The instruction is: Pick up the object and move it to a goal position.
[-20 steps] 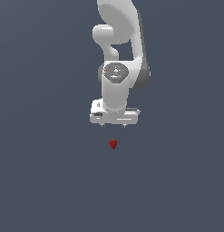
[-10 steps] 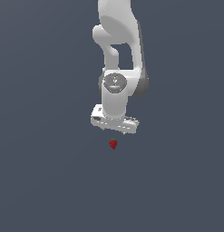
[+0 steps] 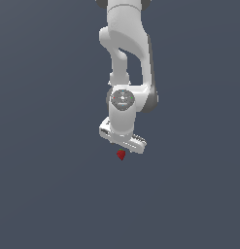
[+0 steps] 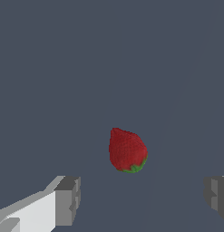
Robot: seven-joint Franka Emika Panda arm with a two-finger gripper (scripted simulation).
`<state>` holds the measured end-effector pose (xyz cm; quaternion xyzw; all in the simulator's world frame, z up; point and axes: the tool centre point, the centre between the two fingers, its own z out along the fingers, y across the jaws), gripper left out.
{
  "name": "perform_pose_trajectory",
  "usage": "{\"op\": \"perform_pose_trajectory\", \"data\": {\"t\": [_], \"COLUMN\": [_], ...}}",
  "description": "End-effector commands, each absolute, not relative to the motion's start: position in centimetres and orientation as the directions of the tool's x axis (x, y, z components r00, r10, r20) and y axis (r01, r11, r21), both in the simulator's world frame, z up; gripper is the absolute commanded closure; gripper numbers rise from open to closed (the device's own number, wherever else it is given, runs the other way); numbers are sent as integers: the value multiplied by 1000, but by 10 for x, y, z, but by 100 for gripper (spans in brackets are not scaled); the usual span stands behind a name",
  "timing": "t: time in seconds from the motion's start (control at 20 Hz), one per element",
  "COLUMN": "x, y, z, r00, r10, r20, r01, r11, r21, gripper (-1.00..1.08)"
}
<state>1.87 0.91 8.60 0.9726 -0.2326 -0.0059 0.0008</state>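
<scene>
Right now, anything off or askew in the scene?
Nothing stands out. The strawberry looks intact and lies alone on the plain grey surface. The gripper hangs over it with its fingers wide apart, one on each side, not touching it. No spill or damage visible.

Flat, featureless dark grey-blue surface fills both views. One item on it: small red strawberry, green top at one end, apparently lying on its side. Contact itself hard to confirm.
</scene>
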Motion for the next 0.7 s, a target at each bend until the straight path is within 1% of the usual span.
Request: {"op": "perform_pose_trajectory", "data": {"t": [0.0,0.3,0.65], "x": [21,24,24], "y": [9,8,9], "z": [81,74,70], "r00": [872,845,844], "r10": [-489,-534,-536], "r20": [-6,-1,-1], "r01": [-489,-534,-536], "r11": [-872,-845,-844], "r21": [3,0,1], "gripper": [-92,-92,-92]}}
